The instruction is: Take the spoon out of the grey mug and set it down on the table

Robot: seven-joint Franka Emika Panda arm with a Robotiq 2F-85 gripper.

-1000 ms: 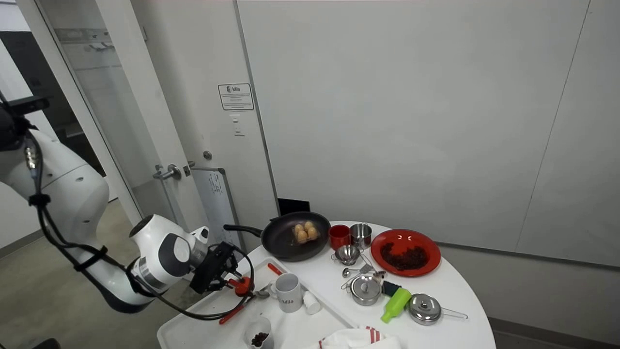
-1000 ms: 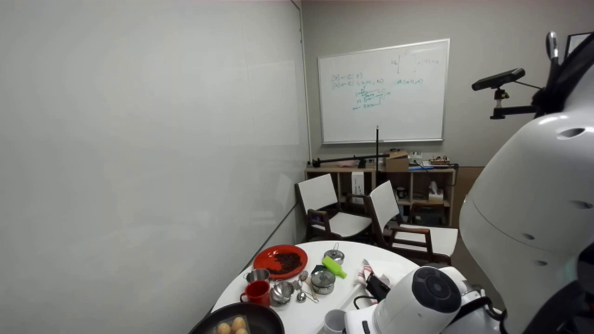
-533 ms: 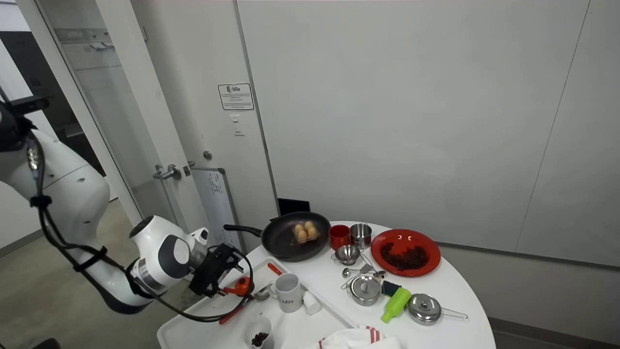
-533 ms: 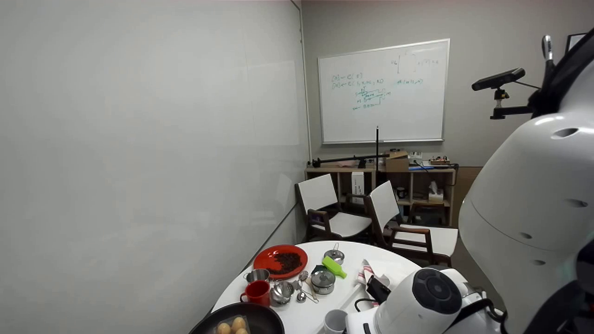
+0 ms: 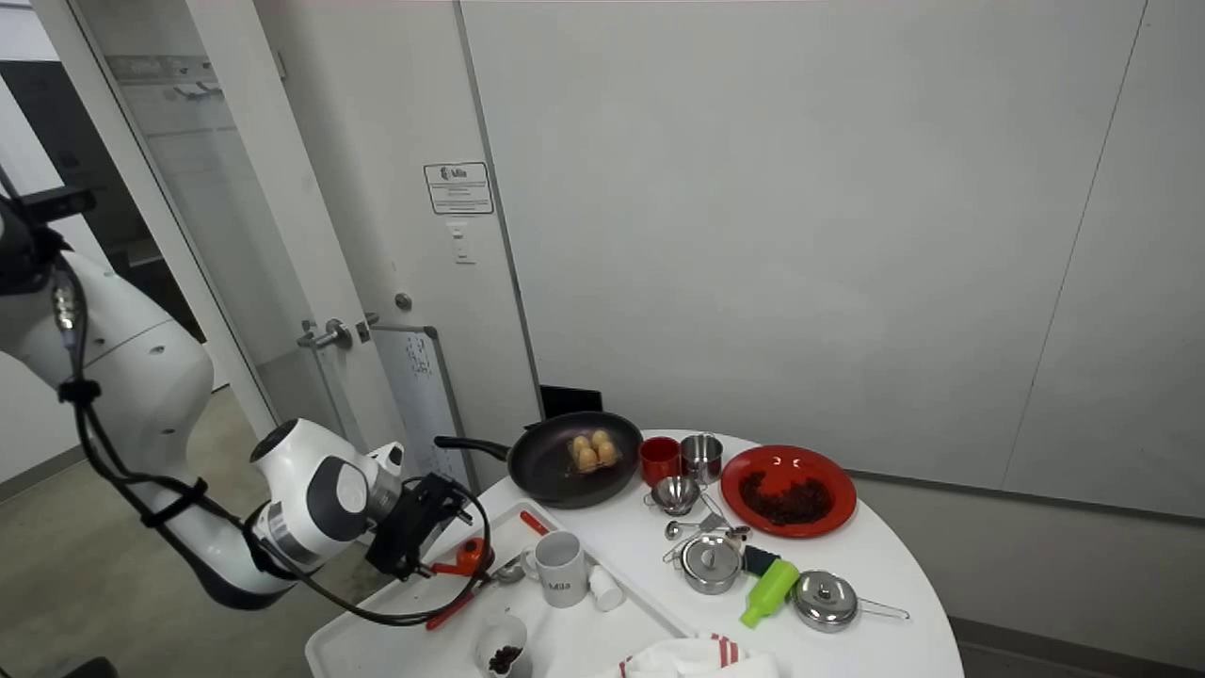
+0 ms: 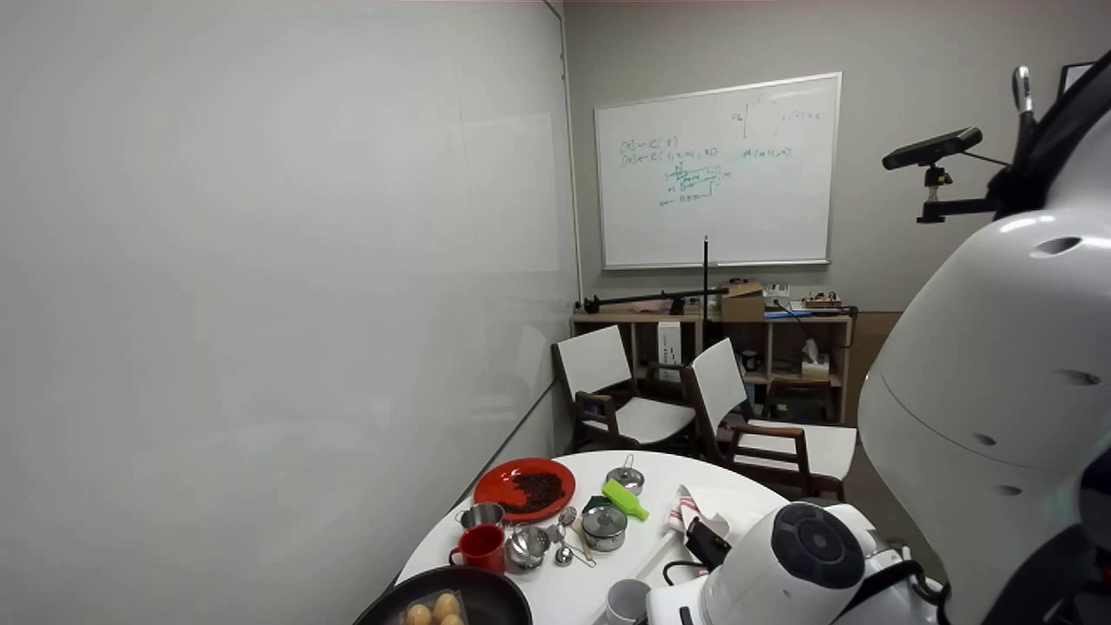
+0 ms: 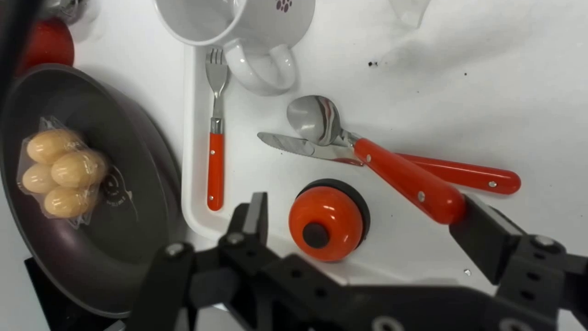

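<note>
Lettering on the grey mug (image 5: 562, 556) reads "Mila" in an exterior view; the wall notice (image 5: 458, 196) there is headed "Mila", its lower lines too small to read. In an exterior view the whiteboard (image 6: 720, 230) bears green handwriting, not reliably legible. In the wrist view the mug's glossy, rounded wall shows plum-coloured dots.

The spoon (image 7: 379, 162) is out of the mug and crosses over the knife (image 7: 452, 170) within the smooth white tray (image 7: 189, 138), at the round white table (image 5: 885, 556). Taken from the spoon's bowl in the wrist view, the mug stands at 11 o'clock, the fork (image 7: 216, 161) at 9, the dark frying pan (image 7: 124, 253) at 8, and a shiny orange dome (image 7: 333, 207) with a black knob at 6. The spoon's handle points to 4 o'clock.

Cutlery is polished metal with riveted red handles; the knife blade is serrated. Brown eggs (image 7: 76, 168) sit in clear packaging in the pan.

The gripper (image 7: 363, 204) has its fingers wide apart, the dome visible in the gap. The spoon's handle end meets the outline of the 4 o'clock finger; actual contact cannot be told.
</note>
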